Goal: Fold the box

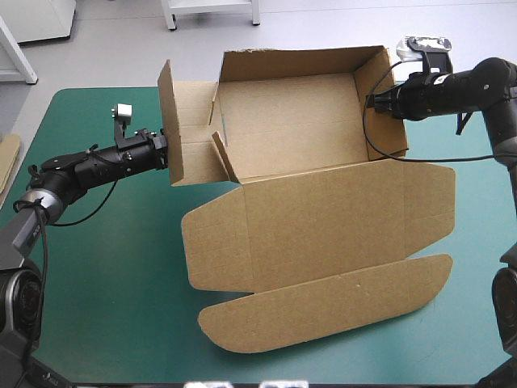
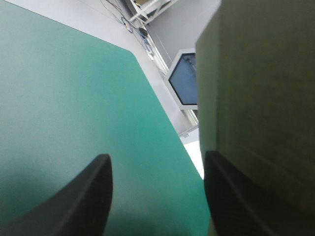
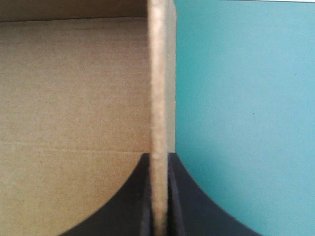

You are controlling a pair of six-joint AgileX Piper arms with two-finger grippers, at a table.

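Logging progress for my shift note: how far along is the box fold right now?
Done: the box has its back wall and right wall upright. In hand: the right pincer is shut on the right wall, while the open left pincer sits at the left wall, which leans outward, untucked. Left: tucking that side; the lid lies flat on the teal-green cover.

Bright, even overhead light; the box (image 1: 315, 234) casts soft, faint shadows on the teal-green cover (image 1: 113, 283).

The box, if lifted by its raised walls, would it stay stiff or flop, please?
The box is probably stiff panel by panel: the wall in the right claw stands straight. It likely hinges at its creases, so the flat lid may sag. Thin board suggests lightness.
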